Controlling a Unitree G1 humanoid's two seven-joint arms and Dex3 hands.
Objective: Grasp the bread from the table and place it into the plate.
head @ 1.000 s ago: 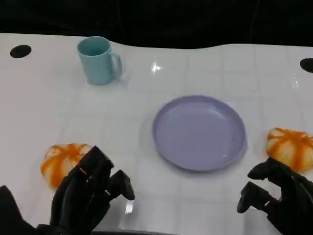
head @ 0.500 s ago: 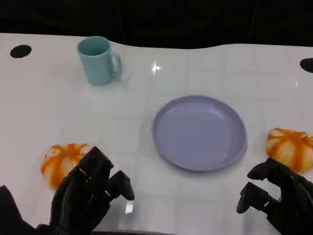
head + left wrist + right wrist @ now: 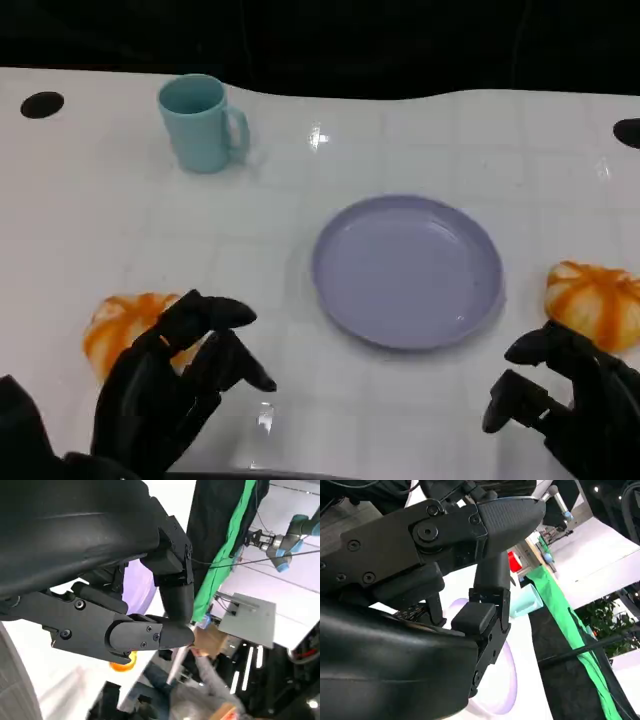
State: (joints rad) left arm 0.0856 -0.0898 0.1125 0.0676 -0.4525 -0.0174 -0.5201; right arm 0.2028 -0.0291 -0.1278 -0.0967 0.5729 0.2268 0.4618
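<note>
In the head view, a white table (image 3: 400,140) is seen from above; a lilac plate (image 3: 407,270) lies near its middle, with nothing on it; a pale blue mug (image 3: 203,122) stands upright well behind it to the left. One orange-and-white bread (image 3: 128,328) lies on the table at the lower left, partly covered by the left robot hand (image 3: 175,385), whose fingers are spread apart above and just in front of it, nothing being held; contact with the bread cannot be told. A second bread (image 3: 597,303) lies at the right edge, just beside the plate's right side but apart from it; the right robot hand (image 3: 565,395) is held just below it, fingers loosely curled and apart, with nothing in them.

In the left wrist view, the left robot hand's black fingers (image 3: 150,635) are seen extended; part of the lilac plate (image 3: 140,587) and a scrap of orange bread (image 3: 123,666) are glimpsed behind them.

In the right wrist view, the right robot hand's fingers (image 3: 490,615) are shown apart, with the plate (image 3: 502,690) and the mug (image 3: 525,605) beyond.
</note>
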